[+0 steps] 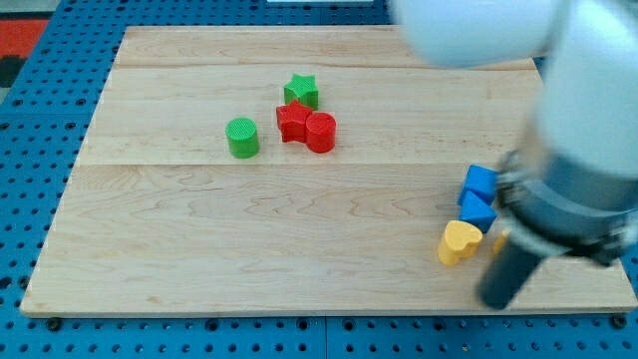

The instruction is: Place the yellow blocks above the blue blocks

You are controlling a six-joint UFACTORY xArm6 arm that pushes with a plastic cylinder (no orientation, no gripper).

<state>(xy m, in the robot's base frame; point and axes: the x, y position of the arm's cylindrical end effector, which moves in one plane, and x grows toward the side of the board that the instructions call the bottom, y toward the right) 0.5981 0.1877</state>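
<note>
Two blue blocks sit at the view's right, a blue cube (480,182) and a second blue block (477,210) touching it just below. A yellow heart-shaped block (459,241) lies just below and left of them, touching the lower one. A sliver of a second yellow block (497,241) shows to its right, mostly hidden behind my rod. My tip (495,301) is blurred and sits below and right of the yellow heart, near the board's bottom edge.
A green star (301,91), a red star (292,122) and a red cylinder (320,132) cluster at the upper middle. A green cylinder (242,138) stands to their left. The arm's bulk (578,150) covers the board's right side.
</note>
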